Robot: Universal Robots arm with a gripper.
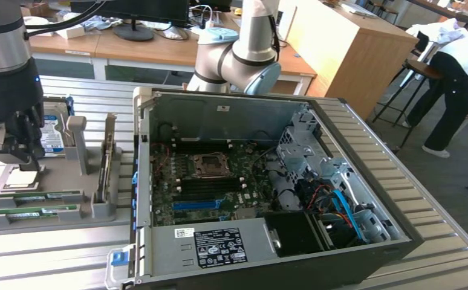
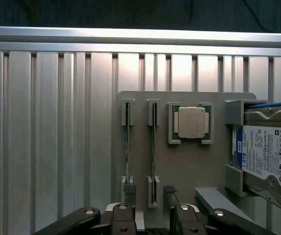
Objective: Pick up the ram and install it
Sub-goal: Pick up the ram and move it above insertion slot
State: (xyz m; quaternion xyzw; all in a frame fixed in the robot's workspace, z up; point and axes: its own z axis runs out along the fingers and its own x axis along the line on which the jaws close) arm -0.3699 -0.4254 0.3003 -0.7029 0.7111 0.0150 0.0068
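Ram (image 2: 153,147) seemingly below spread tool (image 2: 149,192) jaws.

Your exterior camera sits high, looking down at a slant across the slatted table (image 1: 57,254) and open computer case (image 1: 217,115). Your wrist camera looks straight down, close above the gray parts holder (image 2: 189,166) by the table's edge; both views share that holder.

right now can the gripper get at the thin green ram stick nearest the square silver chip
Probably yes: the open gripper hangs over the grey holder tray, lined up with that thin green ram stick, nothing covering it. The second stick stands close alongside.
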